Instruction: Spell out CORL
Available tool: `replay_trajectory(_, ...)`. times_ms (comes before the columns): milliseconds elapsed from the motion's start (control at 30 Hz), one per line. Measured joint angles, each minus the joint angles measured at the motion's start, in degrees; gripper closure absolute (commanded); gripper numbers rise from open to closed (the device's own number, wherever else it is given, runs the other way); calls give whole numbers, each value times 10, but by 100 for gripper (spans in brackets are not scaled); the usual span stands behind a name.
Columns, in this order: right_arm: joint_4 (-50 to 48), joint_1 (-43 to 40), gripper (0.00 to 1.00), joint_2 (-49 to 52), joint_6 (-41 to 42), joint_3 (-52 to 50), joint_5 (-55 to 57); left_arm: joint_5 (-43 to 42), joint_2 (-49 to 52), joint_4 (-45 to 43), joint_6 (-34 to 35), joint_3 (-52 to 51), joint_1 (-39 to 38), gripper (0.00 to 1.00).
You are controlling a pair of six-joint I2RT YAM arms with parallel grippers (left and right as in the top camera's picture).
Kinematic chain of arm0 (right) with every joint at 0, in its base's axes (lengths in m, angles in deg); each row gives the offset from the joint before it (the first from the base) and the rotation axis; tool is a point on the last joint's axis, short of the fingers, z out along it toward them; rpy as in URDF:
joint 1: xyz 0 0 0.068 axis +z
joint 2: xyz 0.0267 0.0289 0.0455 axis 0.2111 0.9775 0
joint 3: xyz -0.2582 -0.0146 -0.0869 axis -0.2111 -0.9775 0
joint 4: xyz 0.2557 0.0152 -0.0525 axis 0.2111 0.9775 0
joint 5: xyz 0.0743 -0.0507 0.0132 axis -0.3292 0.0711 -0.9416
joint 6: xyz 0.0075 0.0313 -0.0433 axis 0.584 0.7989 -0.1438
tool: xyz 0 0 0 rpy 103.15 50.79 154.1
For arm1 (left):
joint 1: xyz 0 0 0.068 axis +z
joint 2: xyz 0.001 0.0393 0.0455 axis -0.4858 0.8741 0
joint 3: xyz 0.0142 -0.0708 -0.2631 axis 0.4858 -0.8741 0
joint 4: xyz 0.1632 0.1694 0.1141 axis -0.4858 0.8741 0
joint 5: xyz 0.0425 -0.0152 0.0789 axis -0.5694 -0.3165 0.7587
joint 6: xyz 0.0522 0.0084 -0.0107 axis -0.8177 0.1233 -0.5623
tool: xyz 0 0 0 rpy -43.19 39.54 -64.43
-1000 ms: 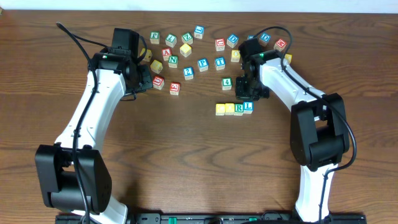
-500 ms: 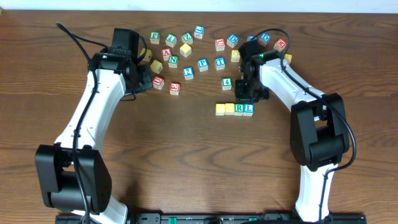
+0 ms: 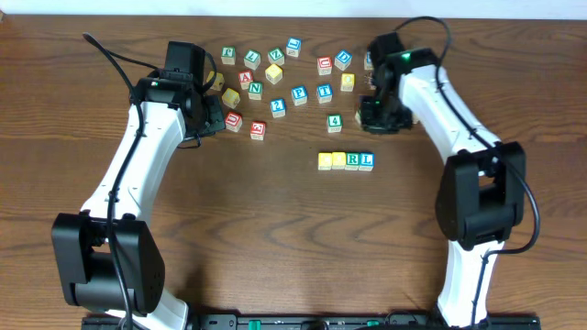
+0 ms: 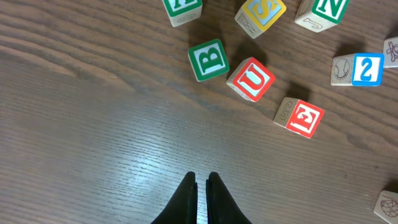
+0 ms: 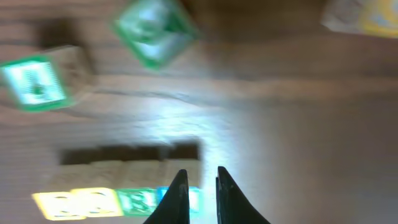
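Right pincer (image 3: pixel 379 114) lifted off block row (image 3: pixel 346 160); loose blocks (image 3: pixel 275 73) behind.

Four letter blocks (image 3: pixel 346 160) sit in one row on the desk (image 3: pixel 275 238), roughly twenty loose letter blocks (image 3: pixel 275 73) lie scattered, and two robot arms (image 3: pixel 147 147) reach in.

You have a row of four blocks (image 3: pixel 346 160) lying side by side near the middle of the surface (image 3: pixel 275 238), touching one another, with the R block (image 3: pixel 352 160) just left of the L block (image 3: pixel 367 159) at its right end. Behind that row, loose blocks lie scattered across the far part of the surface. Your right end effector (image 3: pixel 380 112) sits behind and to the right of the row. Your left end effector (image 3: pixel 213 114) sits at the scatter's left edge, beside the U block (image 4: pixel 251 79), which has the B block (image 4: pixel 208 60) just to its left in the left wrist view.
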Motion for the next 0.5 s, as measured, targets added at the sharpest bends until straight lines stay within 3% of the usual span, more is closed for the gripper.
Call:
replay_trajectory(200,20,-19,93,0,9,-59,2,0,0,0,0,0,0,92)
replay_trajectory(500,-56,2,94,0,9,-135,-23,0,0,0,0,0,0,92)
